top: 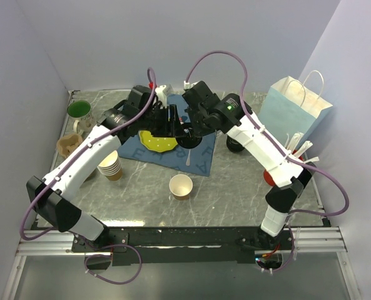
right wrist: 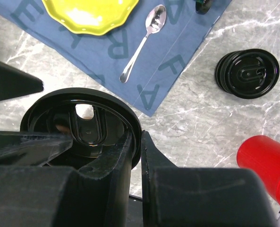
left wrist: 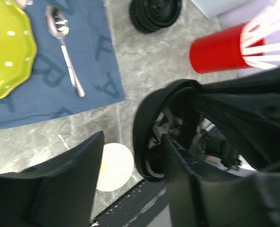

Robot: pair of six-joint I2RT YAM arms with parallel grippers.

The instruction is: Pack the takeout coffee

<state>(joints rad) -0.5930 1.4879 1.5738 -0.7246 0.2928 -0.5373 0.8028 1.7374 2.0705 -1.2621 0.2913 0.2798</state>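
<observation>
**A:** What is seen from above?

**B:** A grey marble table [top: 235, 194] is shown, closed in by pale walls. Two black-and-white arms are bent inward from the near edge. Their heads are seen close together over a blue lettered placemat [top: 201, 161] at mid-table. A yellow scalloped plate [top: 155, 142] and a spoon [right wrist: 142, 42] are laid on that mat.

**A:** And what is to be packed?

**B:** It is seen in two parts. The paper cup [top: 181, 186] is stood upright and lidless on bare marble. It is placed just in front of the placemat's near edge and apart from both grippers. The black lid [right wrist: 83, 125] is held in the air between the two arm heads. From the left wrist it is viewed almost edge-on.

**A:** How are the grippers set?

**B:** The right gripper [right wrist: 136, 139] is pinched narrowly on the lid's rim. The left gripper [left wrist: 130, 146] is spread wide, with a finger to either side of the lid. A strip of table and the cup's pale mouth are seen between the lid and one finger. Whether the other finger is touching the lid cannot be told.

**A:** What else is laid out?

**B:** A stack of lids [right wrist: 247, 73] is set on the marble to the right of the mat. A red cup [right wrist: 265, 163] filled with white straws [left wrist: 267, 28] is placed nearer the front. A light blue paper bag [top: 291, 115] with handles is stood at the right rear. A green mug [top: 79, 110] is found at the left rear. A stack of tan cups [top: 110, 165] is set at the left, beside the left arm.
</observation>
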